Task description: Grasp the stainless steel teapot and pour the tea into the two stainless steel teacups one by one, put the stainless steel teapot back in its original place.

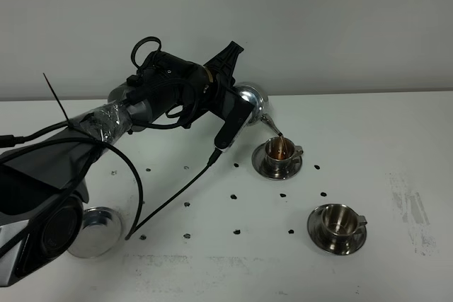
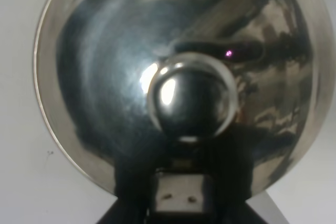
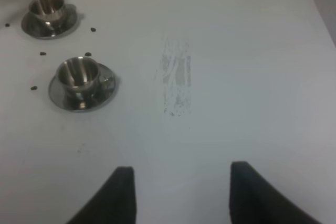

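Observation:
My left gripper point(image 1: 228, 88) is shut on the handle of the stainless steel teapot point(image 1: 252, 97), which is tilted with its thin spout over the far teacup point(image 1: 278, 152). Reddish-brown tea point(image 1: 282, 148) runs from the spout into that cup, which stands on its saucer. The near teacup point(image 1: 339, 222) sits on its own saucer, and no tea shows in it. The left wrist view is filled by the teapot's domed lid and knob point(image 2: 191, 100). The bare round saucer point(image 1: 97, 232) lies at the front left. My right gripper point(image 3: 182, 195) hovers open over bare table, right of both teacups point(image 3: 79, 74).
Small dark marks point(image 1: 236, 195) dot the white table point(image 1: 396, 132) around the cups. A scuffed grey patch point(image 3: 177, 82) lies right of the near cup. A black cable point(image 1: 177, 192) from the left arm trails down to the table.

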{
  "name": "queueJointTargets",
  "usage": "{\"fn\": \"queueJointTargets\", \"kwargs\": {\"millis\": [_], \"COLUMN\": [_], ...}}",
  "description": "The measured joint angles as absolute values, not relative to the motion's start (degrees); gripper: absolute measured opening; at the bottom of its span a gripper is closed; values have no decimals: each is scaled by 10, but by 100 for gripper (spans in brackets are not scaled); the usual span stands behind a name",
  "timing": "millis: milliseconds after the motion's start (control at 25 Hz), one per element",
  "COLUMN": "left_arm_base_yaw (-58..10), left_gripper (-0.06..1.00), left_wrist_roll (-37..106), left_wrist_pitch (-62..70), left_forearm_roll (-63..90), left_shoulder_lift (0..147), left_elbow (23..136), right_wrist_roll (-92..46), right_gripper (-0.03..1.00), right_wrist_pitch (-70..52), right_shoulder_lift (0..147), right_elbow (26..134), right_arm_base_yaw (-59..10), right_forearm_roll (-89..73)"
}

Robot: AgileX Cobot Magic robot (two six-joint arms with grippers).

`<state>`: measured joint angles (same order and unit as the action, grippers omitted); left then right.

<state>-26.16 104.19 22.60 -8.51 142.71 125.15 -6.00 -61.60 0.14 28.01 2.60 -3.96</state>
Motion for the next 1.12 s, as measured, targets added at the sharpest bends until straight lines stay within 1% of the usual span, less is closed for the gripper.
{"fn": "queueJointTargets", "kwargs": {"millis": [1120], "left_arm_base_yaw": [-262], "left_gripper": [25], "left_wrist_roll": [1044], "left_wrist_pitch": [228], "left_forearm_roll": [-85], "left_shoulder_lift": [1427], "left_elbow": [1252], "right_wrist_roll": [-60], "right_gripper": [43], "right_wrist_pitch": [-616], "right_shoulder_lift": [1], "right_elbow": [280], "right_arm_base_yaw": [26], "right_forearm_roll": [-40]}}
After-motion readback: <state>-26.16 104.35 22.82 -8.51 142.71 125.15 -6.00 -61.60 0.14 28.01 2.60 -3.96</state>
